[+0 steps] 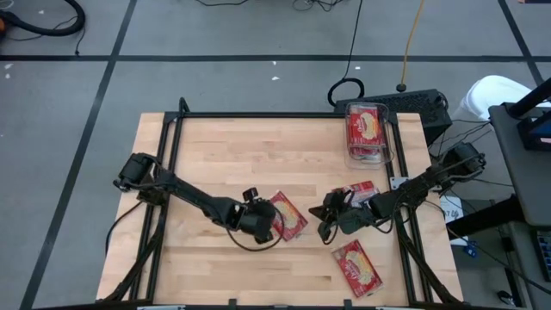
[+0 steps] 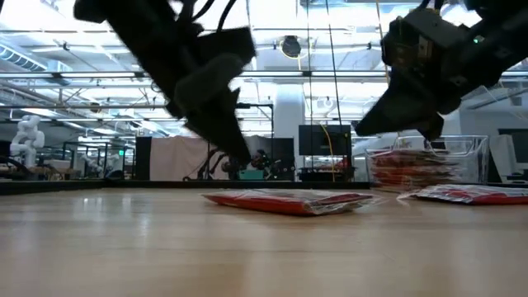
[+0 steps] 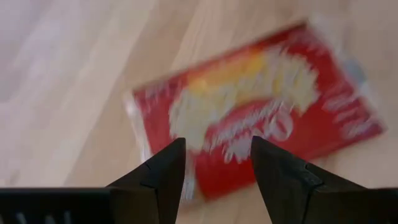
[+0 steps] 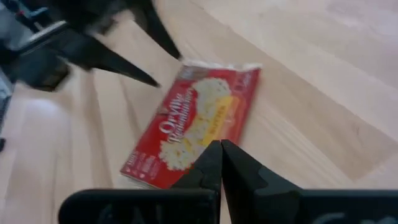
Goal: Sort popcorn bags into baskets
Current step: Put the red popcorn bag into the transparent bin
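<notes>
Popcorn bag [image 1: 288,215], flat and red with a yellow-cream oval of popcorn, lies face up mid-table. Left gripper [image 1: 263,222] hangs just above its edge, fingers [image 3: 163,171] spread with nothing between them. Right gripper [image 1: 328,213] sits near its other side, fingers [image 4: 208,167] pressed together, empty. Two more bags [image 1: 359,268] lie nearby; the clear basket [image 1: 389,138] at the far right holds others.

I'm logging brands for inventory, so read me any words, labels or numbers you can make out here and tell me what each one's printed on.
"Orville Redenbacher's": on the red popcorn bag in the right wrist view.
Smaller print on that bag: too small to read.
Popcorn bag under the left gripper: lettering blurred.
Bags in the basket: print too small.
</notes>
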Robot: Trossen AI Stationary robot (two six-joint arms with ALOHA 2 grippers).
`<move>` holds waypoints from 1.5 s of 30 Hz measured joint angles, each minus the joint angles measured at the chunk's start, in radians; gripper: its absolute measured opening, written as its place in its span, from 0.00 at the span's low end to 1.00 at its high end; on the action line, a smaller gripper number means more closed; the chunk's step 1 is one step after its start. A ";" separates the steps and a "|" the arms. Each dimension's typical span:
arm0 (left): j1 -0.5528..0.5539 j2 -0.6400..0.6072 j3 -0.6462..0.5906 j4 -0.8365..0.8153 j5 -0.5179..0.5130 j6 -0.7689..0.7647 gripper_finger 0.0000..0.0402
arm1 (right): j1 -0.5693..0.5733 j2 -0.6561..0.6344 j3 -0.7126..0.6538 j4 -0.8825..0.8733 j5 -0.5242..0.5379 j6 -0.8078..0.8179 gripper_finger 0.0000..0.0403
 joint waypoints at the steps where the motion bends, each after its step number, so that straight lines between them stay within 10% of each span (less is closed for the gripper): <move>1: -0.003 0.001 -0.013 0.004 -0.001 -0.011 0.46 | 0.003 0.000 0.000 0.013 -0.001 -0.024 0.00; 14: -0.008 0.002 -0.182 0.280 0.050 -0.042 0.46 | 0.186 0.026 0.000 0.013 -0.003 -0.240 0.01; 23: 0.048 0.001 -0.225 0.324 0.065 -0.015 0.46 | 0.274 0.050 0.000 -0.031 0.090 -0.081 0.01; 45: 0.043 -0.034 -0.232 0.455 0.020 0.055 0.46 | -0.088 0.068 0.001 0.018 -0.172 0.261 0.09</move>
